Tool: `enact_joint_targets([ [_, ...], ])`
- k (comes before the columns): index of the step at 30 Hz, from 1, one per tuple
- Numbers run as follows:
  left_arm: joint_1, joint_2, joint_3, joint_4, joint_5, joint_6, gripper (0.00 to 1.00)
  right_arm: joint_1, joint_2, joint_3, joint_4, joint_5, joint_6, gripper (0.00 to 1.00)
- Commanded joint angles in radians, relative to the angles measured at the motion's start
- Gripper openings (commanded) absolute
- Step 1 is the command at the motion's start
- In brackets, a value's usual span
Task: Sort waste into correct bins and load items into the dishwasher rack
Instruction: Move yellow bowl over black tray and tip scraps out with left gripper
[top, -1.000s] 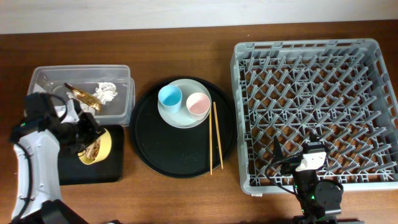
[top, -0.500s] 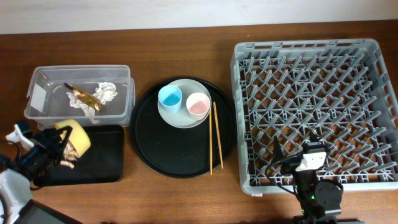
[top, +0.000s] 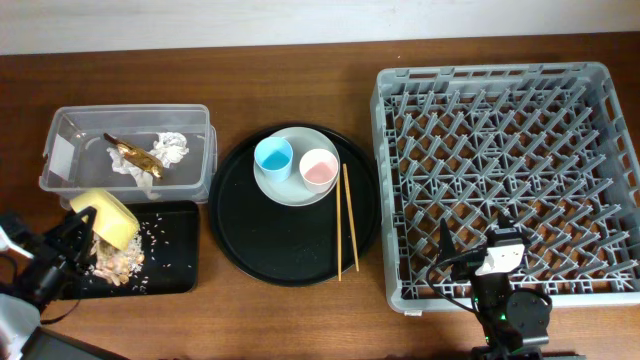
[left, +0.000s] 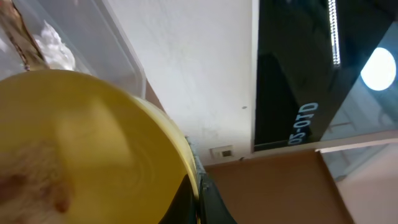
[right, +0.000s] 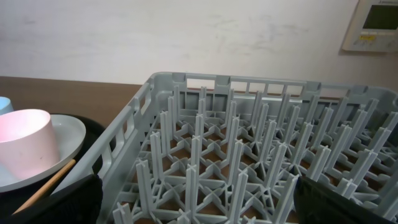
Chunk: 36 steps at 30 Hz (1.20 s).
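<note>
Overhead: yellow bowl (top: 105, 217) is held tilted above the black tray (top: 183, 274), near left.
Bowl rim is clamped by the left gripper (top: 84, 229); food scraps (top: 122, 262) are scattered beneath. Right gripper (right: 200, 200) jaws are spread wide, empty.

- Large round black tray (top: 290, 245) lies on the brown wooden table (top: 300, 320), just nine o'clock of centre.
- White wall (top: 200, 20) runs along twelve o'clock.
- Beige wall panel (right: 376, 25) at two o'clock in the right wrist view.
</note>
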Motion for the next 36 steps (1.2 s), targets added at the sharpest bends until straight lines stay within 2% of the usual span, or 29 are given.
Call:
enact_joint_targets([
  [1, 0.005, -0.013, -0.005, -0.038, 0.047, 0.006, 0.00, -0.005, -0.003, -0.005, -0.004, -0.002, 0.000, 0.98],
  [6, 0.005, -0.011, -0.005, 0.042, 0.045, -0.010, 0.00, -0.005, -0.003, -0.005, -0.004, -0.002, 0.000, 0.98],
  [10, 0.004, -0.011, -0.005, 0.048, 0.046, -0.018, 0.00, -0.005, -0.003, -0.005, -0.004, -0.002, 0.000, 0.98],
  [12, 0.004, -0.011, -0.005, -0.030, 0.047, -0.050, 0.00, -0.005, -0.003, -0.005, -0.004, -0.002, 0.000, 0.98],
  [17, 0.003, -0.013, -0.005, -0.045, 0.047, -0.047, 0.00, -0.005, -0.003, -0.005, -0.004, -0.002, 0.000, 0.98],
  [20, 0.003, -0.013, -0.005, 0.049, 0.045, -0.047, 0.00, -0.005, -0.003, -0.005, -0.004, -0.002, 0.000, 0.98],
  [22, -0.014, -0.013, -0.005, 0.053, -0.032, -0.047, 0.00, -0.005, -0.003, -0.005, -0.004, -0.002, 0.000, 0.98],
  [25, -0.039, -0.013, -0.005, 0.055, -0.035, -0.047, 0.01, -0.005, -0.003, -0.005, -0.004, -0.002, 0.000, 0.98],
  [27, -0.085, -0.013, -0.004, 0.056, -0.140, -0.047, 0.01, -0.005, -0.003, -0.005, -0.004, -0.002, 0.000, 0.98],
  [31, -0.153, -0.013, -0.004, 0.049, -0.193, -0.047, 0.01, -0.005, -0.003, -0.005, -0.004, -0.002, 0.000, 0.99],
  [34, -0.217, -0.013, -0.004, 0.041, -0.291, -0.047, 0.01, -0.005, -0.003, -0.005, -0.004, -0.002, 0.000, 0.98],
  [36, -0.243, -0.013, -0.004, 0.029, -0.238, -0.084, 0.01, -0.005, -0.003, -0.005, -0.004, -0.002, 0.000, 0.99],
])
